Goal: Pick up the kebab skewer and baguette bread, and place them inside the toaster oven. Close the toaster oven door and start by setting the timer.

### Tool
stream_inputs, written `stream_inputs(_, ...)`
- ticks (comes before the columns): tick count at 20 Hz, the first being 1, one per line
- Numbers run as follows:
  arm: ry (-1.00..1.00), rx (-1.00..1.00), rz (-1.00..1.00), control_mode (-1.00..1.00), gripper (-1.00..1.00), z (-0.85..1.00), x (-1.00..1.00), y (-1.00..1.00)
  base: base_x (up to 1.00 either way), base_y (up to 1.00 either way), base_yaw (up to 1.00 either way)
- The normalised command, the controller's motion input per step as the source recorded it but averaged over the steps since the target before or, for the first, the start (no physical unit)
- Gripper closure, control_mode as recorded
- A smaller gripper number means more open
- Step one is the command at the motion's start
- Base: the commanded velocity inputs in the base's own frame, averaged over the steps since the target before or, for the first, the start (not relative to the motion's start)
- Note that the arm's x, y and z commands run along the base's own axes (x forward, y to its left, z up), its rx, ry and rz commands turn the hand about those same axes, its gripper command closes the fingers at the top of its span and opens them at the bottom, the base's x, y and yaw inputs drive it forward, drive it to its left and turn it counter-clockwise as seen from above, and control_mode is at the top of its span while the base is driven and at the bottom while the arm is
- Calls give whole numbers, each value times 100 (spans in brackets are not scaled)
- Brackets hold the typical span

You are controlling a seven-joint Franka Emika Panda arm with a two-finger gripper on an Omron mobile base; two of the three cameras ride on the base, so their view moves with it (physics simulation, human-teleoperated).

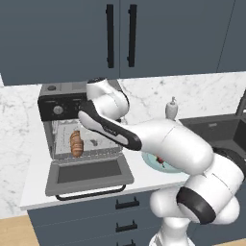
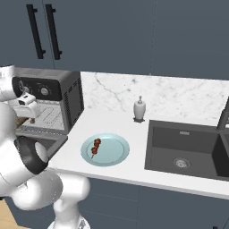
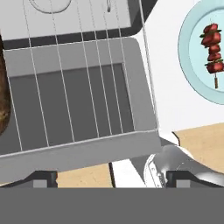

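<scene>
Your pincer (image 3: 111, 177), spread and empty, hovers over the toaster oven (image 1: 72, 125) rack; baguette bread (image 1: 76, 143) loaded. Kebab skewer (image 2: 95, 147) awaits on plate (image 2: 117, 154), tabletop, three o'clock.

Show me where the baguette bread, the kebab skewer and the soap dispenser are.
baguette bread (image 1: 76, 142): left base view, middle of the loaf on the oven rack.
kebab skewer (image 2: 95, 146): right base view, the red chunks, lying on the blue plate.
soap dispenser (image 2: 140, 109): right base view, its white body.
</scene>
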Motion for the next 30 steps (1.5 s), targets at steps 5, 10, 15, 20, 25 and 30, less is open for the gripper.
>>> stream_inputs(5, 0, 0, 0, -100, -100, 0, -43, -100, 0, 0, 0)
stream_inputs(10, 0, 0, 0, -100, -100, 0, -26, -100, 0, 0, 0)
stream_inputs(15, 0, 0, 0, -100, -100, -3, -4, -100, 0, 0, 0)
stream_inputs(20, 0, 1, 1, -100, -100, -12, 6, -100, 0, 0, 0)
stream_inputs(25, 2, 4, 4, -100, -100, -63, 17, -53, 0, 0, 0)
stream_inputs(30, 0, 2, 3, -100, -100, -50, 46, -3, 0, 0, 0)
